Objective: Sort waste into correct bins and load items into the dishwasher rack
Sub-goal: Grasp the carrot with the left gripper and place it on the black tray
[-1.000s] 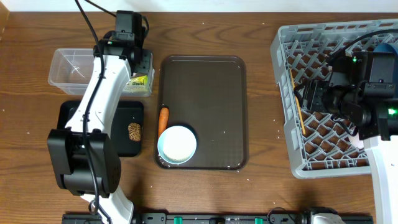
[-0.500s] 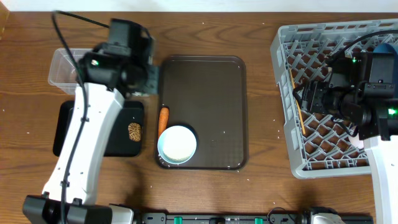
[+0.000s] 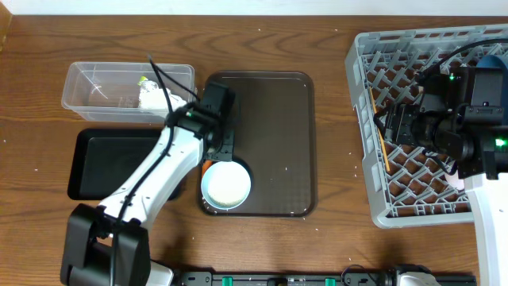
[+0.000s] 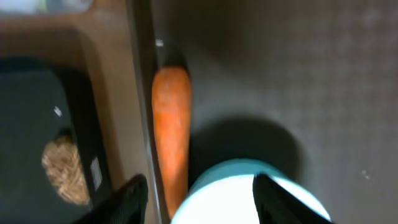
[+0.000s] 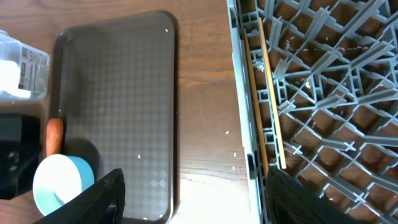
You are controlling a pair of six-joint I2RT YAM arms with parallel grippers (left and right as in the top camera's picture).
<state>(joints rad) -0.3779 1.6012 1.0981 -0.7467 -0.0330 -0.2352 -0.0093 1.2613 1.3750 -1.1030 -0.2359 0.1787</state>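
Note:
The orange carrot piece (image 4: pixel 171 134) lies along the left edge of the brown serving tray (image 3: pixel 278 119), just behind the white bowl (image 3: pixel 226 184). My left gripper (image 4: pixel 202 202) hangs open and empty above the carrot and the bowl's rim (image 4: pixel 249 196); in the overhead view it (image 3: pixel 216 151) hides most of the carrot. The brown food lump (image 4: pixel 62 171) lies in the black tray (image 3: pixel 103 163). White tissue (image 3: pixel 151 98) and the green-yellow wrapper (image 3: pixel 144 82) lie in the clear tub (image 3: pixel 95 87). My right gripper (image 5: pixel 196 199) is open and empty over the grey rack's left edge (image 3: pixel 361 119). Chopsticks (image 5: pixel 270 99) lie in the rack.
A dark blue plate (image 3: pixel 494 54) stands in the rack's far right corner, partly hidden by my right arm. White rice grains (image 5: pixel 227 132) dot the wood between the brown tray and the rack, and one speck (image 3: pixel 286 168) lies on the tray.
My left arm has swung from the clear tub down to the brown tray's left edge over the carrot. The wrapper it held now lies in the tub. The right arm has not moved.

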